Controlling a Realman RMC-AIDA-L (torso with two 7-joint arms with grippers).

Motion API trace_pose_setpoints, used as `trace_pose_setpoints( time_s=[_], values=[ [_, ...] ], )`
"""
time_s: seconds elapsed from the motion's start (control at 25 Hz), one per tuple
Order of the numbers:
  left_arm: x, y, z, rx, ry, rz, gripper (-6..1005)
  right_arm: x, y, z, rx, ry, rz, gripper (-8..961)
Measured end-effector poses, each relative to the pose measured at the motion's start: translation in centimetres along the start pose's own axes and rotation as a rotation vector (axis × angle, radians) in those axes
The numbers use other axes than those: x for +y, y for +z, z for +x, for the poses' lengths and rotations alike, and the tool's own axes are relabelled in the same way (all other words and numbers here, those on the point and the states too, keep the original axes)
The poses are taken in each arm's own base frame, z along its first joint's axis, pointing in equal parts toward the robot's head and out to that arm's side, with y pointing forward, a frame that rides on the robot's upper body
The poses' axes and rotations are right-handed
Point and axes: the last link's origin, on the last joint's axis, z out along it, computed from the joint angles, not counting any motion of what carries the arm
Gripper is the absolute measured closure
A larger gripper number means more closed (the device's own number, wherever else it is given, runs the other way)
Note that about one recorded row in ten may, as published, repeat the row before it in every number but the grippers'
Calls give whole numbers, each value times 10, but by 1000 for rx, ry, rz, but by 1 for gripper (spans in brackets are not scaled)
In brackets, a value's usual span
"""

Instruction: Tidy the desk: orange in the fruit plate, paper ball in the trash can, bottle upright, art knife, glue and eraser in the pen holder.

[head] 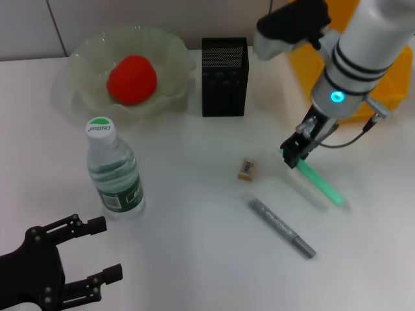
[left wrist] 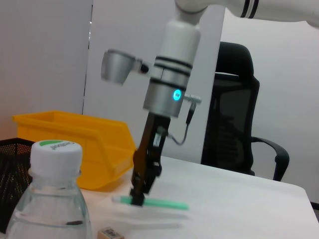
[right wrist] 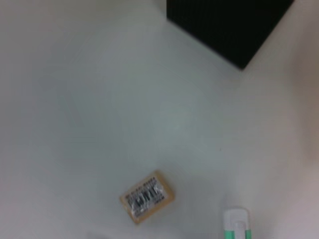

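The orange (head: 131, 79) lies in the fruit plate (head: 84, 50) at the back left. Beside the plate stands the black mesh pen holder (head: 224, 76) (right wrist: 234, 25). The bottle (head: 113, 170) (left wrist: 50, 209) stands upright at the front left. My right gripper (head: 293, 154) (left wrist: 137, 195) is shut on the white end of the green glue stick (head: 322, 183) (left wrist: 164, 203) (right wrist: 235, 225), holding it just above the table. The eraser (head: 246, 168) (right wrist: 147, 195) (left wrist: 110, 233) lies left of it. A grey art knife (head: 282, 228) lies nearer the front. My left gripper (head: 100, 251) rests open at the front left. The paper ball is out of view.
The yellow trash can (head: 397, 91) (left wrist: 75, 144) sits at the back right, partly behind my right arm. A black office chair (left wrist: 237, 124) stands beyond the table's far edge.
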Motion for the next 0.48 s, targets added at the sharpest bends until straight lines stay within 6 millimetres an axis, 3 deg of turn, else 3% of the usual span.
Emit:
trace_pose_setpoints(
  time_s=[0.12,0.2,0.24,0.48],
  values=[
    [0,0,0,0,-1,1,226,0,-14,-4,-47,-17,-2,775],
    [-1,0,-1,-2,-2,5,226,2,-41,-10,-146,-47,-12,774],
    [-1,0,-1,-3,-4,7,226,2,-41,-10,-146,-47,-12,774],
    [0,1,-2,0,-17,7,226,-1,-90,-18,-377,-78,62,771]
  ],
)
